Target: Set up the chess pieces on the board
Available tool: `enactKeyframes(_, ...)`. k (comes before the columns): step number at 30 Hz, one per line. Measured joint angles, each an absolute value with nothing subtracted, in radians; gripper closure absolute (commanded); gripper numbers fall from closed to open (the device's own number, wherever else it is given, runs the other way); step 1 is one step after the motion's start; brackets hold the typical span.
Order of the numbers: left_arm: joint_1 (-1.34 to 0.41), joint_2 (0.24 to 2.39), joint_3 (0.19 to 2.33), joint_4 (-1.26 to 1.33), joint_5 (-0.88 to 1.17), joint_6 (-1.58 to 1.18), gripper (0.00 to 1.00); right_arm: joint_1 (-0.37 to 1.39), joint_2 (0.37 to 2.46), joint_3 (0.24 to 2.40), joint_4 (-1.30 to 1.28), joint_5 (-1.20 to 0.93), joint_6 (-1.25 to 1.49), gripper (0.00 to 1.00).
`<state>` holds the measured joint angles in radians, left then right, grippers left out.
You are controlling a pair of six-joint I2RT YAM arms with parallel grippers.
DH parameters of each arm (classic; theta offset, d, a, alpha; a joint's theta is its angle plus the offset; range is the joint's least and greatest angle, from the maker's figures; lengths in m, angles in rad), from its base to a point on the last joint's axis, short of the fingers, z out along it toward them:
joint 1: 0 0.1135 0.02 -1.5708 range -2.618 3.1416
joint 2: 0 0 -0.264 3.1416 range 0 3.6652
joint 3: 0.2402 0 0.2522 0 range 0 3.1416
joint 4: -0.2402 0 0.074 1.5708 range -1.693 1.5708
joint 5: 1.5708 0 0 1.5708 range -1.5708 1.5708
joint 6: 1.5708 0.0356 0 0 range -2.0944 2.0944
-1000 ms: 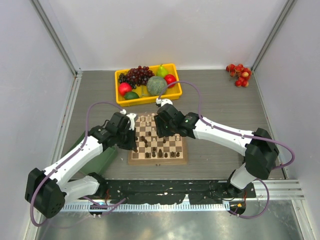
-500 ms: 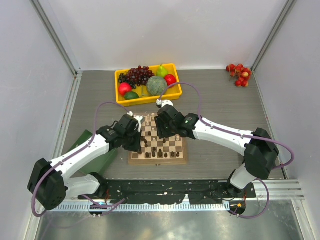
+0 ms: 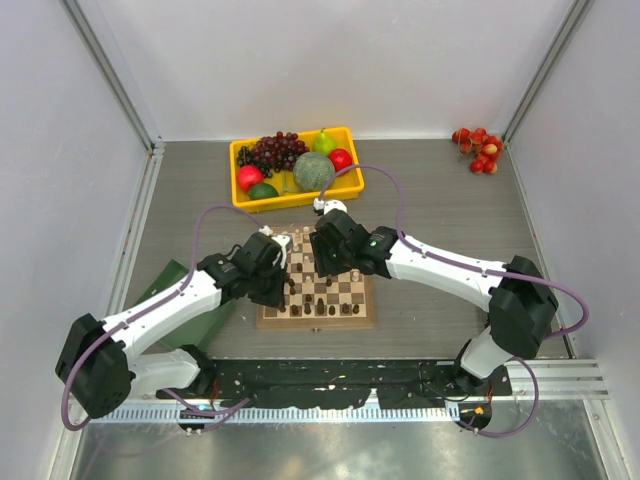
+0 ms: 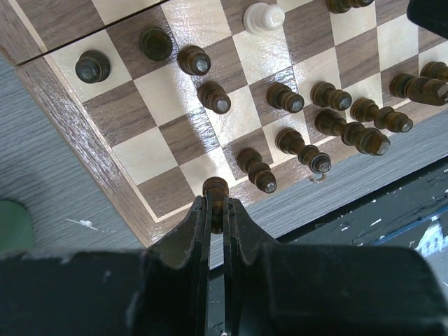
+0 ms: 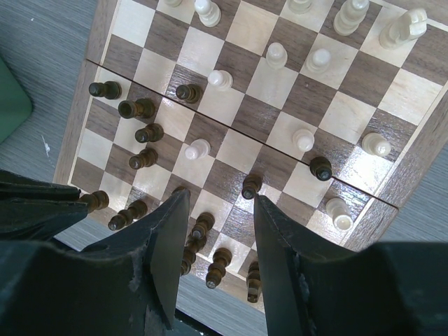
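Change: the left arm (image 3: 170, 305) has swung inward. A second ago its gripper sat just off the board's left side; now it hangs over the near-left corner. The right arm (image 3: 440, 265) has not shifted.
Left gripper (image 4: 215, 213): the fingers are pinched narrow on a dark chessman (image 4: 215, 187). They hold it by the stem, and its rounded base pokes out past the tips.
Right gripper (image 5: 218, 231): the fingers are about half spread with nothing between them, poised above the middle of the board.
Board (image 3: 315, 323): it lies flat on the grey table (image 3: 440, 200) between the two arms, just in front of the yellow tray (image 3: 296, 204) of fruit.
Dark pieces (image 4: 288, 98): most crowd the near rows, with a few spread up the left files.
Pale pieces (image 5: 277, 52): most stand along the far side, and several are stranded mid-board.
Meaning: the held piece looks to have been carried in for placing, so the step in hand is probably setting it down near that corner. The layout is far from finished.
Risk: the neighbouring dark pieces stand close, so lowering the piece could knock them.
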<state>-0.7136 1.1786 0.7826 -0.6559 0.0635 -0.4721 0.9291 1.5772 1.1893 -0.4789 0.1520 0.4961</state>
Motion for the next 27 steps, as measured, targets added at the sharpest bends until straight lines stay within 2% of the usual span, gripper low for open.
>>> enactKeyframes(15,-0.731,1.227,0.78,-0.654,0.044,-0.491,0.88,0.928,1.577,1.187,-0.479,0.152,0.497,0.52)
enactKeyframes(21,-0.736,1.235,0.78,-0.648,0.038,-0.497,0.76,0.928,1.577,1.184,-0.479,0.152,0.497,0.52)
enactKeyframes(27,-0.738,1.235,0.78,-0.647,0.025,-0.502,0.7,0.928,1.577,1.184,-0.479,0.152,0.497,0.52)
